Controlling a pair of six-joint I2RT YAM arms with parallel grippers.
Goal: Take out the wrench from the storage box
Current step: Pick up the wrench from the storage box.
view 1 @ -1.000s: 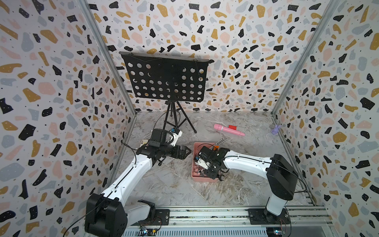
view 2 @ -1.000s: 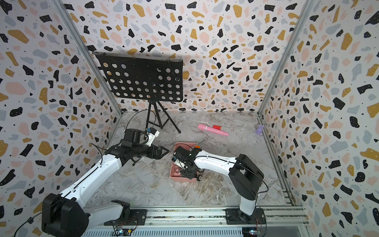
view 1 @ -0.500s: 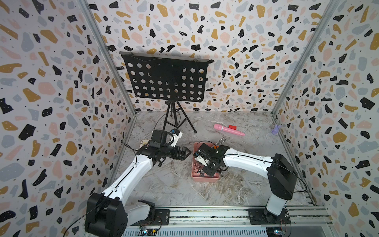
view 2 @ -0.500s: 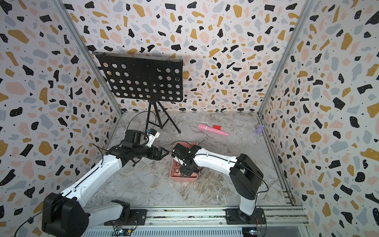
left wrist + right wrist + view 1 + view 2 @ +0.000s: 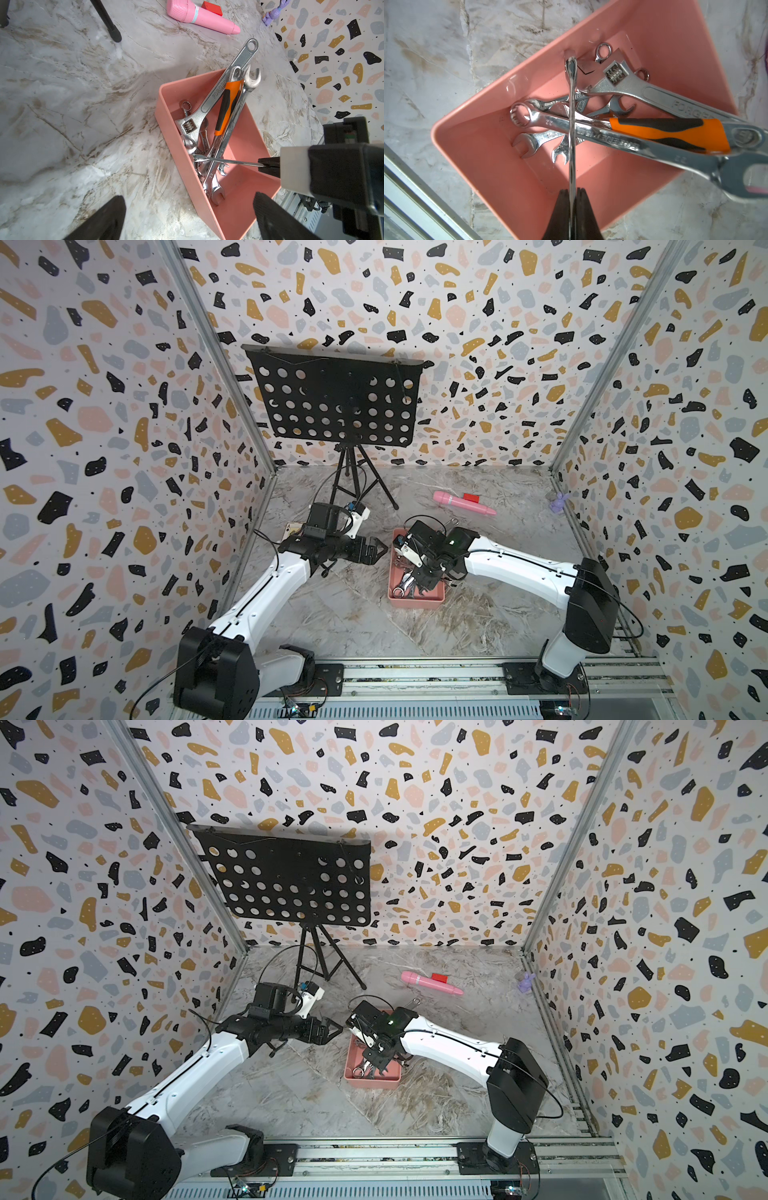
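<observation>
Starting left of the storage box [image 5: 415,604], what is the left gripper [image 5: 378,550] doing? asks the trainee.

It hovers just beside the box's left wall, jaws spread wide, nothing between them, says the operator. It touches neither box nor tools.

And inside the box?

A tangle. An adjustable wrench [image 5: 224,83], an orange-handled wrench [image 5: 228,99] and a long spanner [image 5: 234,116] lean out over the box's far rim, with smaller spanners beneath on the box floor. The slim wrench [image 5: 571,93] crosses over that pile edge-up, its far end near the box's left wall. Whether it rests on the pile cannot be told.

And on the box's right side?

The right gripper [image 5: 572,195] reaches in from there, jaws clamped on the slim wrench's near end. The wrench is gripped but not yet out of the box.

How should the arm lift?

Probably straight up and slowly, keeping the wrench level until its far end clears the rim. Held at one end, it may pivot between the pads, and its head could hook the long spanner and drag the pile. Then down onto the table [image 5: 353,614], well apart from the box.
</observation>
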